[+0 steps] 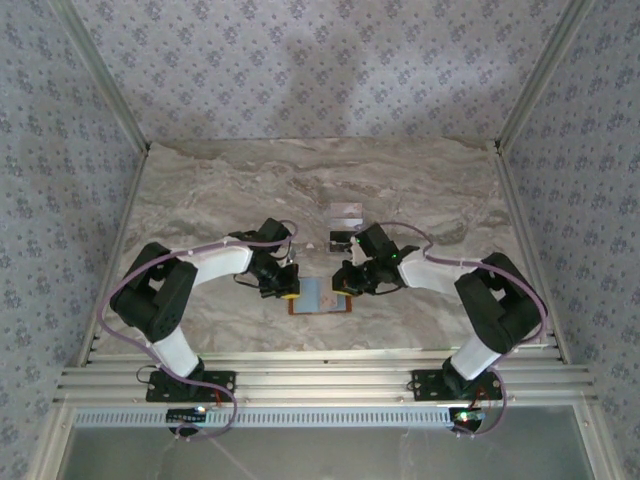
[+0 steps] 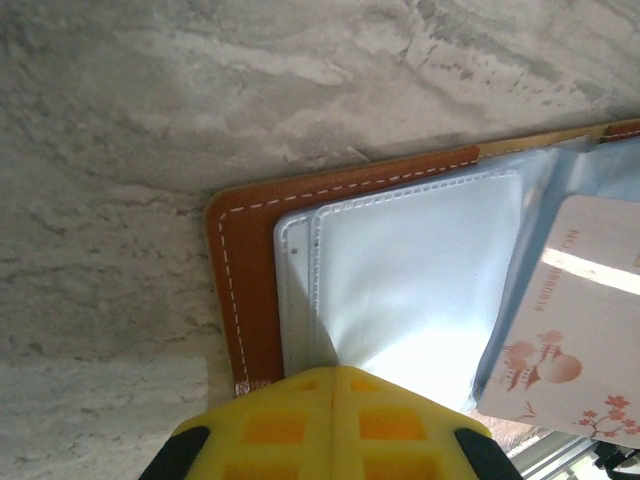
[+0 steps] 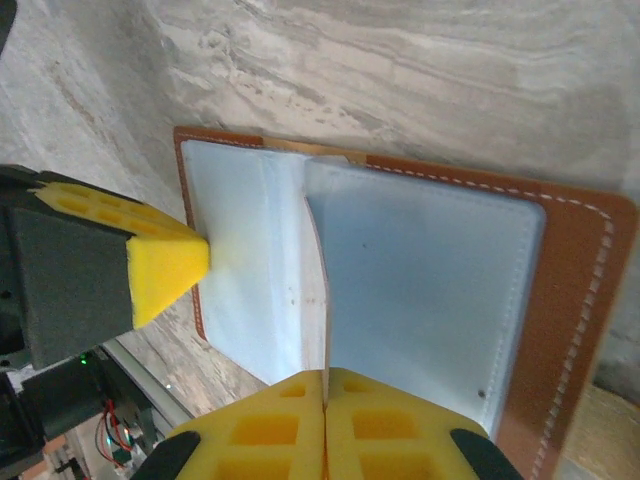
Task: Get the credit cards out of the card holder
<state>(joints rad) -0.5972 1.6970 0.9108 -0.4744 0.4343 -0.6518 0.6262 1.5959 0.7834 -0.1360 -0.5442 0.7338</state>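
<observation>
Right end effector point(image 3: 325, 385) pinches a pale pinkish card over the single open card holder point(image 3: 575, 300); left end effector point(image 2: 335, 390), pressed together, touches it.

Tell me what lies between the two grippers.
The card holder. In the top view it lies open on the table between the left gripper and the right gripper. The right wrist view shows the left gripper touching it.

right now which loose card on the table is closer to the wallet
The darker grey card; it lies just beyond the card holder, while the pale silvery card sits farther back.
</observation>
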